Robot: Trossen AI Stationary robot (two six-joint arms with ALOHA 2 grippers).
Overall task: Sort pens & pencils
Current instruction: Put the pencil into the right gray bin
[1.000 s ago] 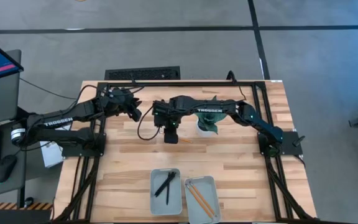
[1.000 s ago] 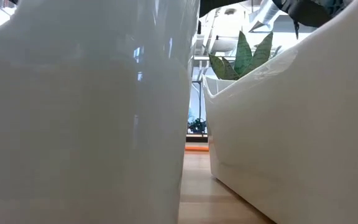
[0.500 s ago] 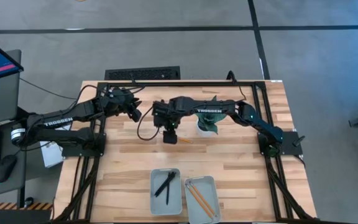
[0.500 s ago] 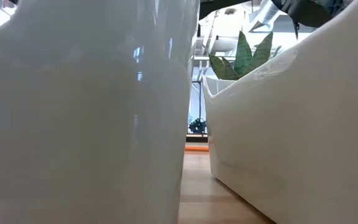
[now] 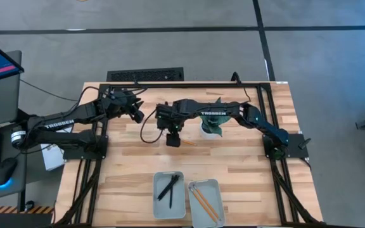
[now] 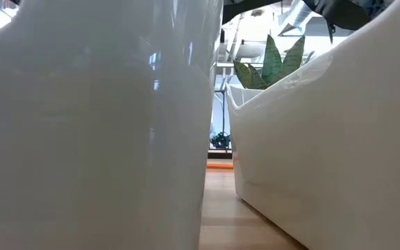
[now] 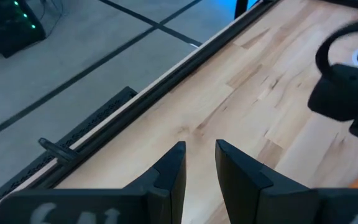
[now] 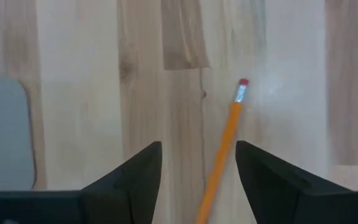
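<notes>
Room: grey floor with dark seams around a wooden table point(image 5: 233, 164); a monitor and keyboard stand off the table's left side.
Table: pale butcher-block planks inside a black frame.
Left tray point(image 5: 168, 209): grey, near the front edge of the table, holding the pens point(image 5: 168, 187), dark sticks lying crossed.
Right tray point(image 5: 215, 190): grey, just beside the left tray, holding the pencils point(image 5: 203, 201), orange sticks lying side by side at a slant.
Loose pencil point(image 8: 221, 151): orange with a metal ferrule and a red eraser, lying flat on the bare wood at mid-table; in the high view only a short orange end shows beside the right gripper.
Right gripper point(image 8: 199, 171): pointed down over mid-table, its fingers spread apart with the loose pencil lying between them; neither finger touches it in the right wrist view.
Left gripper point(image 7: 199, 165): held above the rear left part of the table, near the back rail, well apart from the trays; its fingers stand a narrow gap apart with nothing between them.
Plant point(image 6: 268, 64): green pointed leaves in a white pot, on the table just beside the right arm.
Low view: filled by the white walls of the two trays, with a slit of table and room between them.
</notes>
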